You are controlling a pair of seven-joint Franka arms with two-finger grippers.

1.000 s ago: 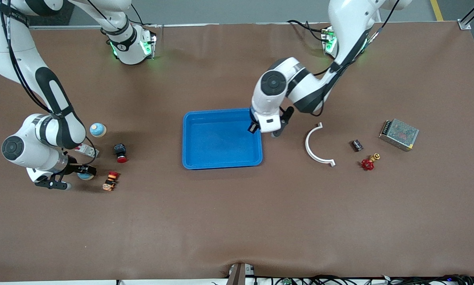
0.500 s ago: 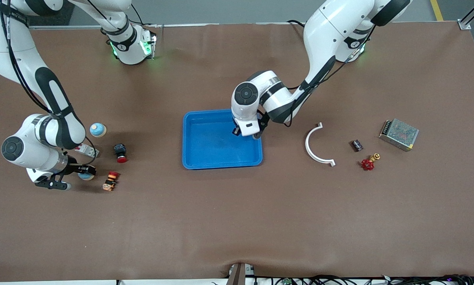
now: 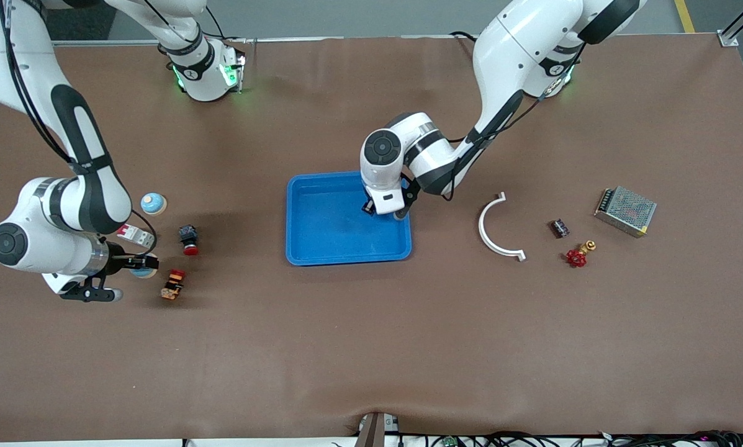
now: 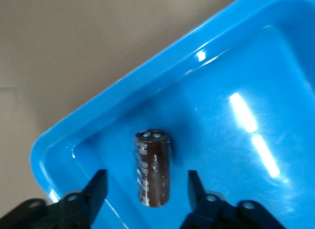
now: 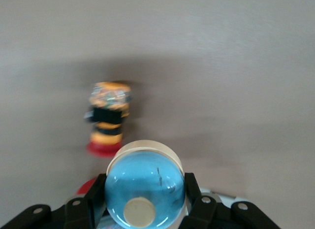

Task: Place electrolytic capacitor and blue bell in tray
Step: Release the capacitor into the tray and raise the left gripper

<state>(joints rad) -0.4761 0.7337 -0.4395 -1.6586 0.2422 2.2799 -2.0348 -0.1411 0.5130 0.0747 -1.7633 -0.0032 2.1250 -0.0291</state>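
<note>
The bright blue tray (image 3: 334, 231) lies mid-table. My left gripper (image 3: 386, 212) hangs over its corner toward the left arm's end, open. In the left wrist view a brown electrolytic capacitor (image 4: 153, 167) lies on the tray (image 4: 147, 76) floor between the spread fingers (image 4: 96, 188), touching neither. In the front view the hand hides it. My right gripper (image 3: 140, 266) is shut on a blue bell (image 5: 145, 185) with a cream button, a little above the table at the right arm's end. A second blue bell (image 3: 153, 203) sits on the table farther from the front camera.
Around the right gripper are a white breaker (image 3: 134, 234), a red-capped push button (image 3: 189, 239) and an orange switch (image 3: 173, 284). Toward the left arm's end lie a white curved piece (image 3: 498, 227), a small dark component (image 3: 558, 228), a red valve (image 3: 576, 256) and a mesh metal box (image 3: 625, 211).
The left gripper moved in over the tray's corner, then opened and let go of the capacitor. The right gripper rose slightly with the blue bell in it.
</note>
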